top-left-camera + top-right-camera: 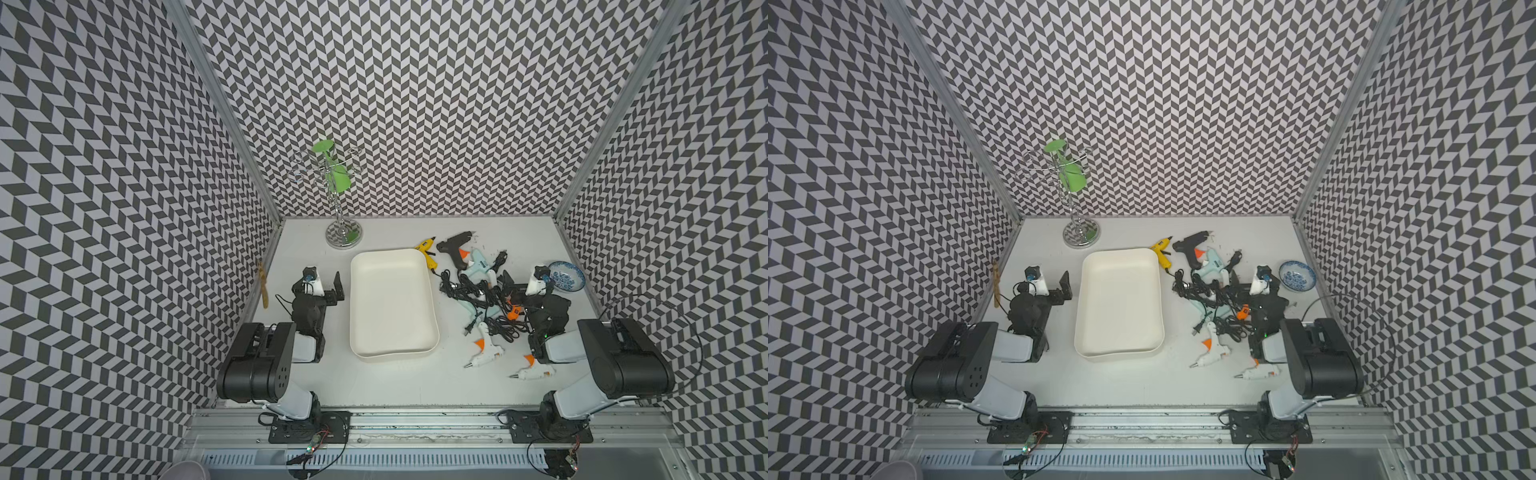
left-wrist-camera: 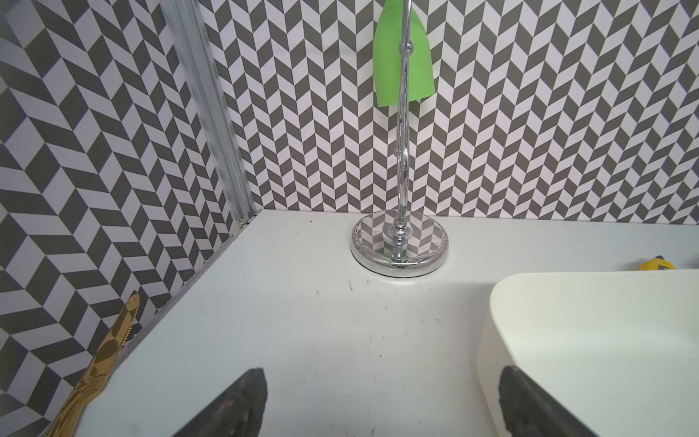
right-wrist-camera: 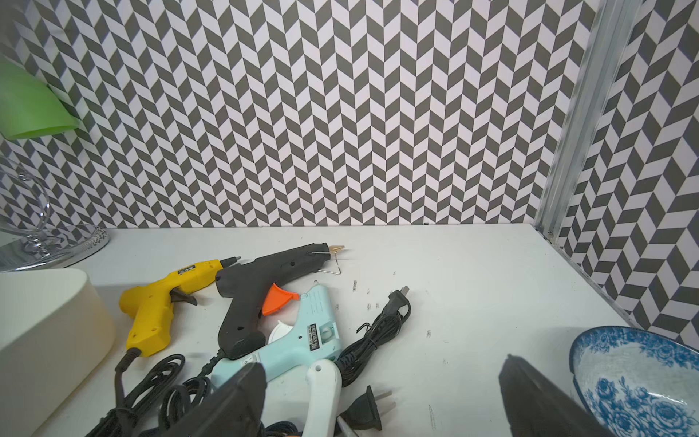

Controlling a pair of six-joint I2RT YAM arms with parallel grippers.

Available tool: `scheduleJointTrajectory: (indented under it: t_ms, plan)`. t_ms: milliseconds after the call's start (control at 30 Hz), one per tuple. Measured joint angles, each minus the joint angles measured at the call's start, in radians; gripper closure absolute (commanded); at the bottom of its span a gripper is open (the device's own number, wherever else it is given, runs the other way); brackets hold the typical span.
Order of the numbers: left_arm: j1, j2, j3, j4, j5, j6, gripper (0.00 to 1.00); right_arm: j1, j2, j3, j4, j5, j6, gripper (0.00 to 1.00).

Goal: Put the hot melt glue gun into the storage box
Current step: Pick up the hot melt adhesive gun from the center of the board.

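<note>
Both tools are spread and empty. The left tool (image 2: 378, 378) waits beside the empty storage box (image 1: 390, 303). The right tool (image 3: 382, 374) hovers above the tangled hot melt glue guns (image 3: 257, 287) on the table (image 1: 395, 382), positioned for picking.

- My left gripper (image 2: 382, 372) shows its jaws spread wide.
- The storage box (image 2: 590, 325) sits beside one jaw.
- A chrome stand (image 2: 399, 248) stands ahead of them.

Black motor housings (image 1: 253, 370), white link shells (image 1: 302, 348), dark jaws, black base plates (image 1: 309, 428)
</note>
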Motion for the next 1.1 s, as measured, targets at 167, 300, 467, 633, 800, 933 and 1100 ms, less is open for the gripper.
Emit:
scheduleJointTrajectory:
  t_ms: [167, 300, 467, 633, 800, 933, 1100]
  plan:
    - [0.0, 0.0, 0.0, 0.0, 0.0, 0.0, 0.01, 0.0, 0.0, 0.0, 0.0, 0.0, 0.001, 0.01]
    - [0.0, 0.0, 0.0, 0.0, 0.0, 0.0, 0.01, 0.0, 0.0, 0.0, 0.0, 0.001, 0.001, 0.01]
    - [0.0, 0.0, 0.0, 0.0, 0.0, 0.0, 0.01, 0.0, 0.0, 0.0, 0.0, 0.001, 0.001, 0.01]
    - [0.0, 0.0, 0.0, 0.0, -0.001, 0.0, 0.0, 0.0, 0.0, 0.0, 0.0, 0.001, 0.001, 0.01]
    - [0.0, 0.0, 0.0, 0.0, -0.001, 0.0, 0.0, 0.0, 0.0, 0.0, 0.0, 0.001, 0.001, 0.01]
    - [0.0, 0.0, 0.0, 0.0, -0.001, 0.0, 0.0, 0.0, -0.011, 0.0, -0.012, 0.002, 0.002, 0.01]
    - [-0.01, -0.023, 0.006, -0.035, -0.004, 0.013, 0.0, 0.001, -0.103, 0.104, -0.238, 0.02, 0.008, 0.01]
